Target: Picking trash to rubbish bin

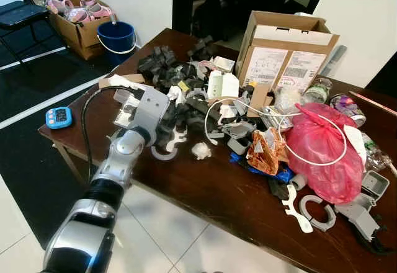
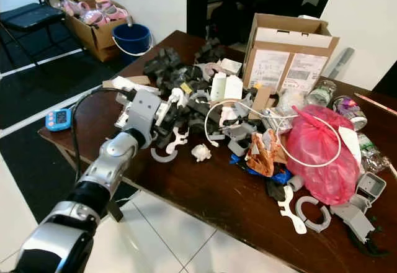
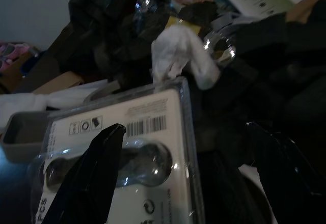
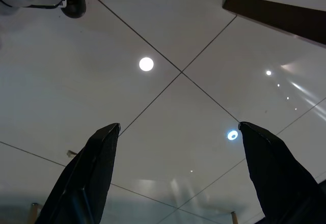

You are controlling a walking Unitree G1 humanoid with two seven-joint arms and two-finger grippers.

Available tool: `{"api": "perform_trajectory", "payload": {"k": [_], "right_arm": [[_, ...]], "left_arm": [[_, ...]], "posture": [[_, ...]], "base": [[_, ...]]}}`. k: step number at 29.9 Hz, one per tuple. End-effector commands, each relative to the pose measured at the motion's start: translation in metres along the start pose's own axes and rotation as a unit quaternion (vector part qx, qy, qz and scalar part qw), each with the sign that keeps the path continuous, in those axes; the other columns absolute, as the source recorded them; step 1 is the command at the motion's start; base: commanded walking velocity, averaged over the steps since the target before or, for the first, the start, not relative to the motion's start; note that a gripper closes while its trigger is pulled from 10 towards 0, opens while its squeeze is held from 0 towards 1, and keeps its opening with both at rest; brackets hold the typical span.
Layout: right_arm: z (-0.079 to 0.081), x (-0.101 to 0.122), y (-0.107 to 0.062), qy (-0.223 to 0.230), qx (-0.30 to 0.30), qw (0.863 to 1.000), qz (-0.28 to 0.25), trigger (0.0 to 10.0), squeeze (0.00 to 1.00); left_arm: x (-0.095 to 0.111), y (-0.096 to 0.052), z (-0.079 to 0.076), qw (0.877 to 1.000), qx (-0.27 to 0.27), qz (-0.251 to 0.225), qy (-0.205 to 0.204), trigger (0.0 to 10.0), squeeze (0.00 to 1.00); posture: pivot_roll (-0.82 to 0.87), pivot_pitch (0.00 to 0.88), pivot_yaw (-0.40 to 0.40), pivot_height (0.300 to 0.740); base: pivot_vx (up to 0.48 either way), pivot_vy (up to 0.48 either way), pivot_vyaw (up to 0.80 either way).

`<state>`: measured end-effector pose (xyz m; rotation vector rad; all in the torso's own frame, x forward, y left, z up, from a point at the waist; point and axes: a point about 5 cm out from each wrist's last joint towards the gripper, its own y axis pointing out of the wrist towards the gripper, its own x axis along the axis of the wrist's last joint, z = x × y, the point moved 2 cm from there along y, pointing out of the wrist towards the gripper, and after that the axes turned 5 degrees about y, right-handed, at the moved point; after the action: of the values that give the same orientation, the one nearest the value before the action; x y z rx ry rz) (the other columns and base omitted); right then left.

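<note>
A heap of trash covers the dark wooden table (image 1: 211, 192): black foam pieces (image 1: 158, 62), white plastic parts, a crumpled white scrap (image 1: 200, 151), an orange wrapper (image 1: 263, 152) and a tied pink bag (image 1: 322, 149). My left gripper (image 1: 166, 123) reaches onto the table at the heap's near left edge. In the left wrist view the left gripper (image 3: 183, 127) is open over a clear blister pack (image 3: 147, 117) with a barcode, and a crumpled white tissue (image 3: 178, 56) lies just beyond it. My right gripper (image 4: 178, 127) hangs open over the tiled floor.
A blue bucket (image 1: 116, 37) stands on the floor beyond the table's far left corner, beside a cardboard box of pink items (image 1: 77, 18). An open cardboard box (image 1: 285, 56) stands at the table's back. A blue timer (image 1: 59, 118) lies on the left corner.
</note>
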<state>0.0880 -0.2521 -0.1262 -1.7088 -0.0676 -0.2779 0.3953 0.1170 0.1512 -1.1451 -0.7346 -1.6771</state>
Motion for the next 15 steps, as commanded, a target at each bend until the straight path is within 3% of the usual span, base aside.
{"api": "perform_trajectory", "payload": {"k": [1,15], "right_arm": [[-0.0048,-0.0067,-0.0005,-0.003,-0.004,1.0,0.009,10.0,0.0],[-0.0046,-0.0062,-0.0005,-0.003,-0.004,1.0,0.008,10.0,0.0]], "left_arm": [[-0.0061,0.0008,-0.0074,1.0,-0.006,0.016,0.0,10.0,0.0],[-0.0139,0.0046,-0.0039,0.998,0.01,0.053,0.024,10.0,0.0]], "posture": [[0.1,0.157,-0.065,0.74],[0.09,0.151,-0.059,0.74]], "base": [[0.0,0.0,0.0],[0.0,0.0,0.0]]}}
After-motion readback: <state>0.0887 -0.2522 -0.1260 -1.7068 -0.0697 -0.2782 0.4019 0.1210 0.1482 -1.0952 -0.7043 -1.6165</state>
